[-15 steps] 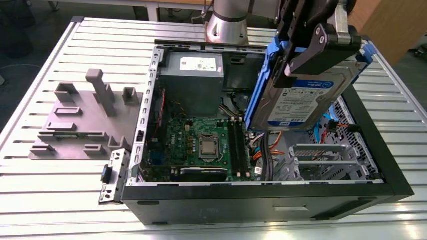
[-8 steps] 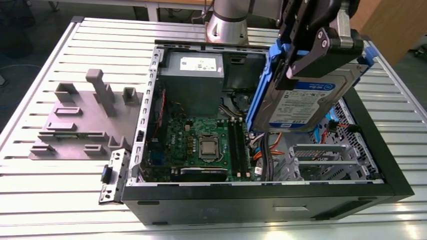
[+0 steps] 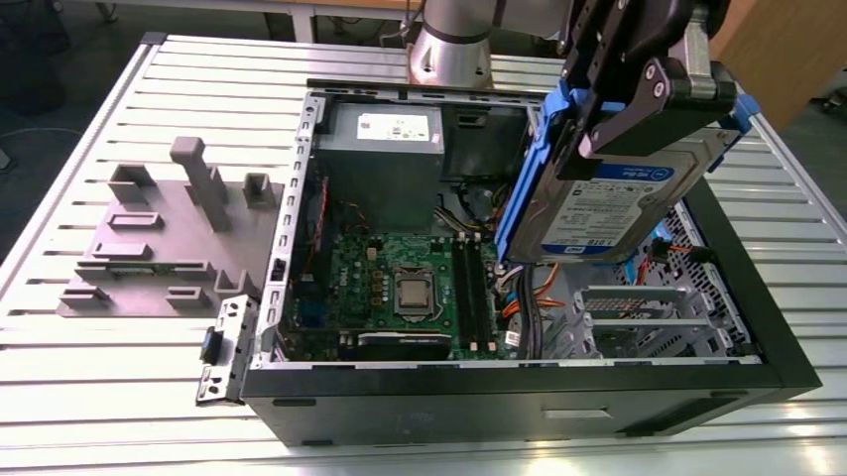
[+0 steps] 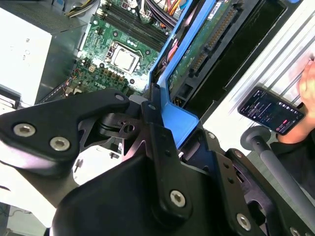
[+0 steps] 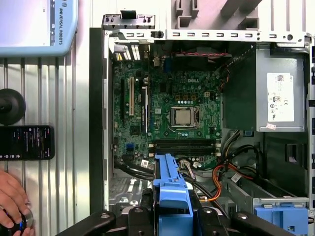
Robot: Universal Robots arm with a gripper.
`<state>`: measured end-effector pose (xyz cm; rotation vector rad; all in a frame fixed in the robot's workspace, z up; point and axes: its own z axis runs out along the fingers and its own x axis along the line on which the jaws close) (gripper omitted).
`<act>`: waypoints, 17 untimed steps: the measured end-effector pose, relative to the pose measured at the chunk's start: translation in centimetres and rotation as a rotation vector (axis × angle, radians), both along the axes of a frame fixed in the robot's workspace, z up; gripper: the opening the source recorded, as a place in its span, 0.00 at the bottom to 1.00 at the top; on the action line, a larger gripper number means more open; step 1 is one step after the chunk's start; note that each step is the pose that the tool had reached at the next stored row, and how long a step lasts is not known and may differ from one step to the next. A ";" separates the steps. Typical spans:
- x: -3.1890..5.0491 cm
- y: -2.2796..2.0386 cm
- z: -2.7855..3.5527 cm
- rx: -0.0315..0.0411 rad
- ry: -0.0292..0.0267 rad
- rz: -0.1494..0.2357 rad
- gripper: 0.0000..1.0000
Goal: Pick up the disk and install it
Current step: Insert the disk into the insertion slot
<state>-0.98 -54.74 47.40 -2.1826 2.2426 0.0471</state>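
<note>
The black robot gripper [image 3: 633, 111] is clamped tight on the flat silver disk with the blue plastic frame [image 3: 598, 208]. The disk hangs tilted in the air over the open black computer box [image 3: 530, 382]. It is above the grey metal cage [image 3: 636, 317], beside the green circuit board [image 3: 397, 268].

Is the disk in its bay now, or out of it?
Out: the gripper holds the disk tilted above the open case.
</note>
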 end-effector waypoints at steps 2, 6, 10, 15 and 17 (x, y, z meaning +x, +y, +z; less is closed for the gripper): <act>0.00 0.00 0.00 0.0000 0.0000 0.000 0.36; 0.01 0.00 0.00 -0.0001 0.0000 0.000 0.36; 0.03 0.00 -0.03 0.0000 0.0000 0.000 0.36; 1.24 0.00 -0.32 0.0000 0.0000 0.000 0.36; 1.73 0.00 -0.45 -0.0011 0.0000 0.000 0.36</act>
